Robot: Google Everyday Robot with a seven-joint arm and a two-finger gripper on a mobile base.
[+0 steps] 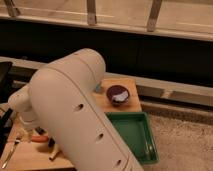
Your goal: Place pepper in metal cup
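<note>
The pepper [40, 138], slim and red-orange, lies on the wooden table [25, 159] at the lower left. My gripper [38, 131] hangs low over it below the white wrist [22, 106]. It stands open, and one dark finger [51, 144] shows just right of the pepper. The pepper rests on the wood and nothing grips it. The metal cup is hidden, as my large white arm [80, 105] covers the middle of the table.
A dark red bowl [118, 95] sits at the table's far right corner. A green tray [135, 135] lies right of the table. A fork [11, 152] and a pale yellowish object [54, 155] lie near the front edge. A dark counter wall runs behind.
</note>
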